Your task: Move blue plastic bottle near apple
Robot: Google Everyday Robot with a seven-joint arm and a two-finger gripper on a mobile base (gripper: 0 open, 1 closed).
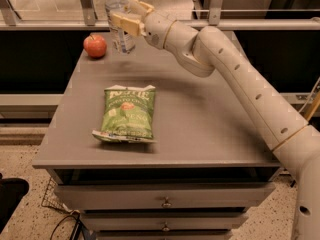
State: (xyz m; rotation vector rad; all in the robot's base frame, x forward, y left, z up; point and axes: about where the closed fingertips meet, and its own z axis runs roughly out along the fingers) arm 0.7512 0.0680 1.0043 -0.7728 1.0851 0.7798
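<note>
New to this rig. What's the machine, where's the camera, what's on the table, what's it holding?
The machine is a single white robot arm reaching in from the right. The one camera looks down at a grey table with drawers underneath; where the camera is mounted is not on record. At the arm's tip, over the table's far left part, the two-finger tool is closed on an upright clear bottle. A red apple sits beside the bottle, toward the picture's left, not touching it. A green chip bag lies flat nearer the camera.

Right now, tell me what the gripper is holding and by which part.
The gripper holds the blue plastic bottle upright by the middle of its body, just right of the apple.
</note>
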